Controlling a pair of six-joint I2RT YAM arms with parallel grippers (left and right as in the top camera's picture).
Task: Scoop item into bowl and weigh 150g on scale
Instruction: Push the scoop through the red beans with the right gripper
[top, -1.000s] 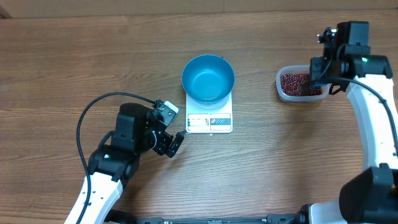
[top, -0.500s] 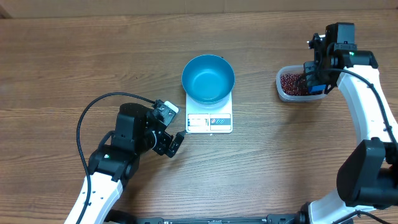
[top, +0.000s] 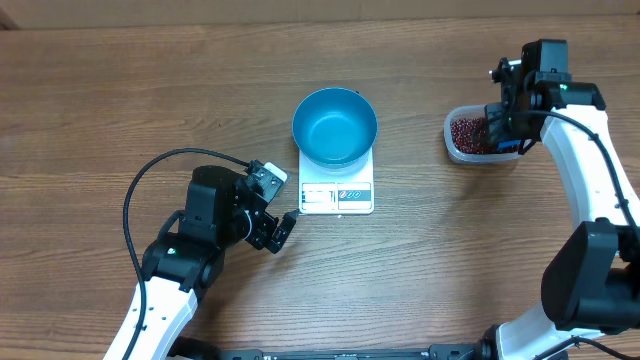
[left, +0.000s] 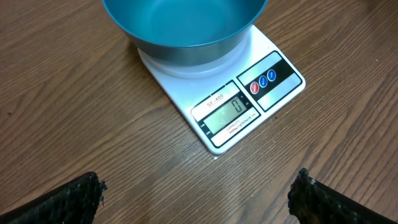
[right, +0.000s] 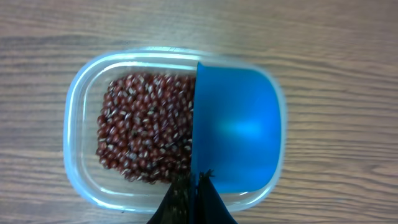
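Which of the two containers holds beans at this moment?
The clear plastic tub on the table's right side, with dark red beans inside. The blue bowl sitting on the scale is empty.

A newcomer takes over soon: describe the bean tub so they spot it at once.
On the wooden table, look right of the white scale carrying the blue bowl. There sits a clear rounded-rectangular tub of dark red beans, with a blue scoop over it. It alone is transparent and filled; the bowl is opaque blue and empty.
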